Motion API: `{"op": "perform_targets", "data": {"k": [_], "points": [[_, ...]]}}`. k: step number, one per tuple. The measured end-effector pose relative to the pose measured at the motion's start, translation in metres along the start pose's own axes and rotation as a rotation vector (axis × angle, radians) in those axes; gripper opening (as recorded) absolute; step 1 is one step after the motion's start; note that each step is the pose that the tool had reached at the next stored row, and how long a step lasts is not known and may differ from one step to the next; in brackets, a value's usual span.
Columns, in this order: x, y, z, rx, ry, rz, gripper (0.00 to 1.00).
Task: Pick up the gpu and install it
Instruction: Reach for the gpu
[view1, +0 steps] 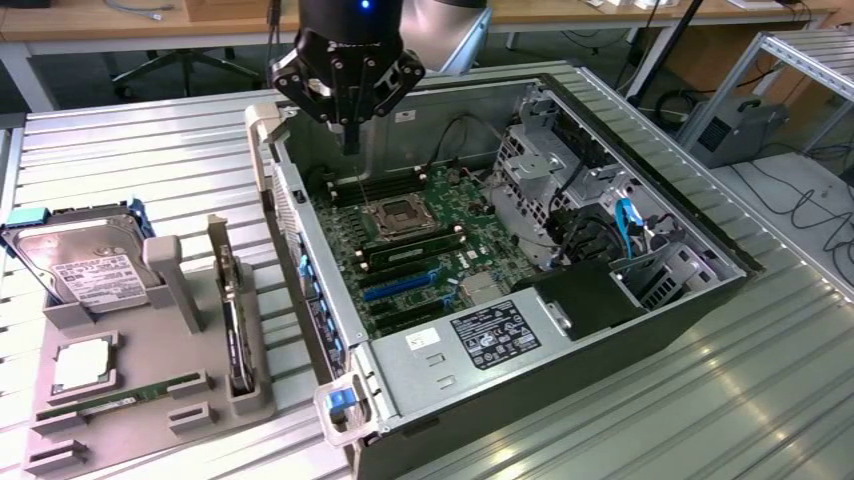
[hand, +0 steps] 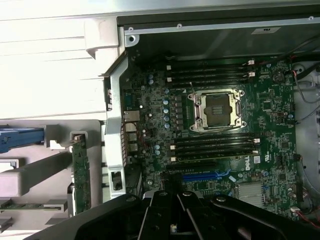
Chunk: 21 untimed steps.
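Observation:
The gpu (view1: 235, 322) stands on edge in a slot of the grey holder (view1: 160, 400) at the exterior view's left, a thin dark strip with a silvery bracket at its far end. In the wrist view the gpu (hand: 81, 176) shows edge-on beside the case wall. My gripper (view1: 350, 140) hangs above the far end of the open computer case (view1: 694, 300), over the motherboard (view1: 427, 230) near the RAM slots. It is well apart from the gpu, shut with nothing in it. The gripper (hand: 172, 200) points at the board near the blue expansion slot (hand: 200, 176).
The holder also carries a silver hard drive (view1: 87, 265), a CPU chip (view1: 83, 365) and a green RAM stick (view1: 114, 402). Inside the case are the empty CPU socket (view1: 400, 215), drive cages (view1: 541, 170) and a power supply (view1: 494, 330). The case wall (view1: 287, 250) stands between holder and board.

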<state>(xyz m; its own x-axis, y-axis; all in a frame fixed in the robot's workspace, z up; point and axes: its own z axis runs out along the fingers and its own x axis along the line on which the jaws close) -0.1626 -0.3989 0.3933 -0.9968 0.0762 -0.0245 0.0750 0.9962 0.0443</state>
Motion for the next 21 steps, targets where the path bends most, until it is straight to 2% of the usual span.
{"op": "perform_targets", "data": {"k": [21], "points": [[0.0053,-0.0004,-0.0001,-0.0001,0.0,0.0,0.11]]}}
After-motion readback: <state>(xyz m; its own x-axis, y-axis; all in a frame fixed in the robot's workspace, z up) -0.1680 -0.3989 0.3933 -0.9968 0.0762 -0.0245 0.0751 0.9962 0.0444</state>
